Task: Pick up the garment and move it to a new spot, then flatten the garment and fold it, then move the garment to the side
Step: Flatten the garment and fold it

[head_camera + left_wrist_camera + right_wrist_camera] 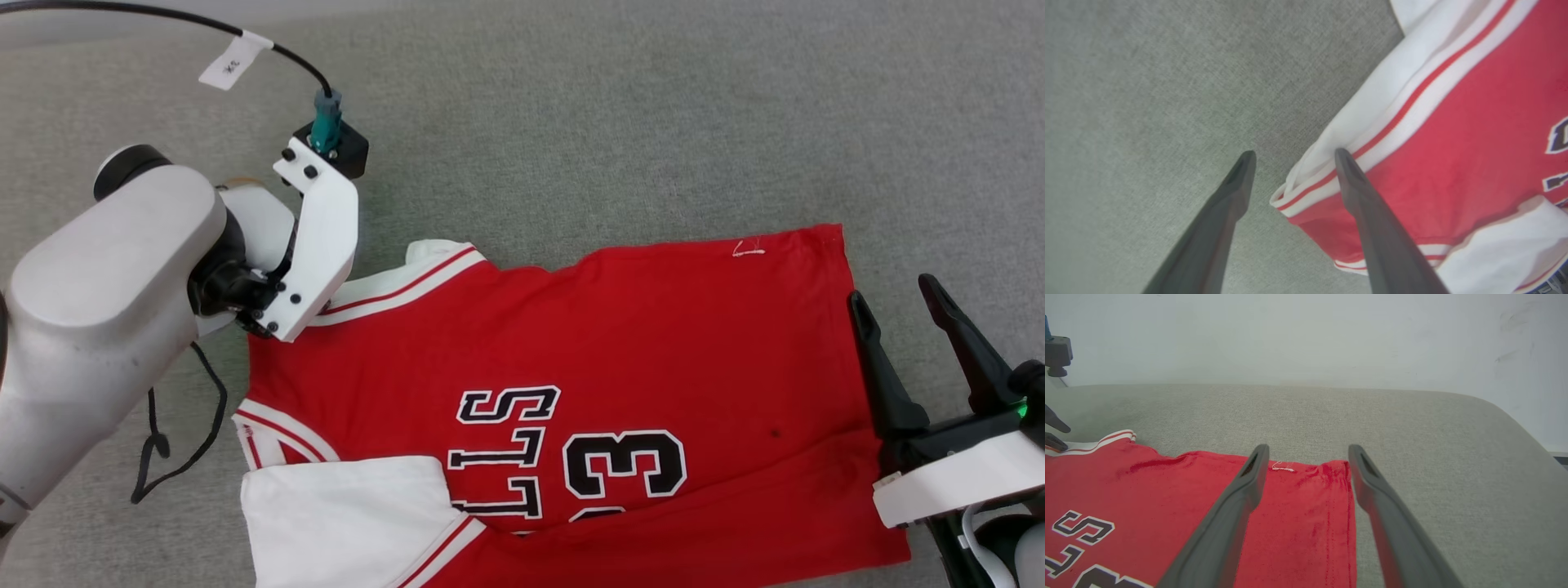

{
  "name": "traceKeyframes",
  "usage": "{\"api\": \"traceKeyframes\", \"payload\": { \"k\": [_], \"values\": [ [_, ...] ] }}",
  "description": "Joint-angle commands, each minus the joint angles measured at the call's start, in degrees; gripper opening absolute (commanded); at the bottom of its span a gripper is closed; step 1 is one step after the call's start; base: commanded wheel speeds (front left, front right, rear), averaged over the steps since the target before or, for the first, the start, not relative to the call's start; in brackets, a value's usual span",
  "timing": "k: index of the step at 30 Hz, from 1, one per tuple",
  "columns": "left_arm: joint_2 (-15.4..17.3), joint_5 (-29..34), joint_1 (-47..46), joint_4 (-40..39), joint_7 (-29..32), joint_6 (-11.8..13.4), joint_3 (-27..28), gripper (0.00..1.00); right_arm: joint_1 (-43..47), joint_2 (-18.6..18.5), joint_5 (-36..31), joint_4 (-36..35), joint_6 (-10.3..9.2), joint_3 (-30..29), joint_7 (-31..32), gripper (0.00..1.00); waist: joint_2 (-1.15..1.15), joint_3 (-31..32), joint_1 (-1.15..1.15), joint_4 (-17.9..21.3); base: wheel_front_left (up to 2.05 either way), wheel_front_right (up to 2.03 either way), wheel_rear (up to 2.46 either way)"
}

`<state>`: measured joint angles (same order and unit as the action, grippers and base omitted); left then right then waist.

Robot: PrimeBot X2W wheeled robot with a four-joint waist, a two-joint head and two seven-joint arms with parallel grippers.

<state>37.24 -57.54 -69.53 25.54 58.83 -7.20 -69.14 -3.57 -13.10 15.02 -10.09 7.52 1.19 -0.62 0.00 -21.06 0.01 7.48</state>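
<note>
The garment [571,343], a red jersey with black letters and "23", lies flat on the grey surface, collar to the left and hem to the right. One white sleeve [343,514] is folded over its front. My left gripper [1294,154] is open just above the striped trim [1392,118] at the far shoulder, one finger [1359,192] over the trim and the other over bare surface. Its fingers are hidden in the head view under the white wrist bracket [318,245]. My right gripper [898,298] is open and raised near the hem edge [1347,514], with nothing between its fingers [1237,514].
A grey fabric-covered surface [612,122] stretches beyond the garment, with a pale wall [1306,335] behind it and a rounded edge [1523,424] to the right. A black cable [163,16] with a white tag [233,61] arcs above my left wrist, and a thin black cord [175,433] hangs beside the arm.
</note>
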Motion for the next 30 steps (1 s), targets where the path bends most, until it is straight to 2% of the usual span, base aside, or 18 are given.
{"api": "traceKeyframes", "payload": {
  "k": [1,7,8,9,12,16,20,23,25,30],
  "values": [
    [0.3,0.1,1.0,0.2,0.1,-0.1,-0.7,1.00,-1.0,0.4,-0.5,0.6,-0.06,0.3,-0.6,1.00,0.00,-1.8,-0.01,1.0,0.00,0.00,0.00],
    [1.5,-0.8,3.3,-0.9,1.5,-0.2,-3.7,1.00,-2.5,0.7,-0.8,2.3,-0.06,1.0,-1.6,1.00,0.00,-3.3,-0.01,1.3,0.00,0.00,0.00],
    [1.7,-1.2,3.6,-1.3,1.7,-0.2,-4.0,0.32,-2.6,0.6,-0.7,2.6,-0.06,1.0,-1.7,1.00,0.00,-3.4,-0.01,1.3,0.00,0.00,0.00],
    [1.9,-1.7,3.9,-1.7,2.1,-0.2,-4.2,0.00,-2.8,0.5,-0.6,2.9,-0.06,1.0,-1.7,1.00,0.00,-3.4,-0.01,1.2,0.00,0.00,0.00],
    [2.5,-2.1,4.1,-2.8,2.1,-0.2,-4.4,0.00,-3.2,0.1,-0.4,3.5,-0.06,0.7,-1.5,1.00,0.00,-3.0,-0.01,1.0,0.00,0.00,0.00],
    [3.5,-3.0,3.5,-4.3,-0.7,-0.2,-4.2,0.00,-4.1,-1.2,-0.6,3.5,-0.06,-0.3,-0.8,1.00,0.00,-1.1,-0.01,0.2,0.00,0.00,0.00],
    [3.2,-3.8,2.6,-5.6,-4.7,-0.2,-3.8,0.00,-6.7,-4.5,-0.7,2.7,-0.06,-1.4,1.4,1.00,0.00,1.6,-0.01,-1.0,0.00,0.00,0.00],
    [3.6,-3.7,2.3,-6.7,-7.5,-0.2,-3.9,0.00,-9.4,-8.8,0.1,2.4,-0.06,-1.6,4.7,1.00,0.00,3.3,-0.01,-1.8,0.00,0.00,0.00],
    [3.7,-4.0,2.2,-7.9,-9.2,-0.2,-3.9,0.00,-11.6,-12.3,1.7,2.7,-0.06,-0.7,9.1,1.00,0.00,4.2,-0.01,-2.3,0.00,0.00,0.00],
    [4.6,-3.5,2.2,-10.4,-12.4,-0.2,-4.0,0.00,-17.2,-22.5,9.6,4.5,-0.07,5.0,25.4,1.00,0.00,4.9,-0.01,-3.5,0.00,0.00,0.00]
  ]
}}
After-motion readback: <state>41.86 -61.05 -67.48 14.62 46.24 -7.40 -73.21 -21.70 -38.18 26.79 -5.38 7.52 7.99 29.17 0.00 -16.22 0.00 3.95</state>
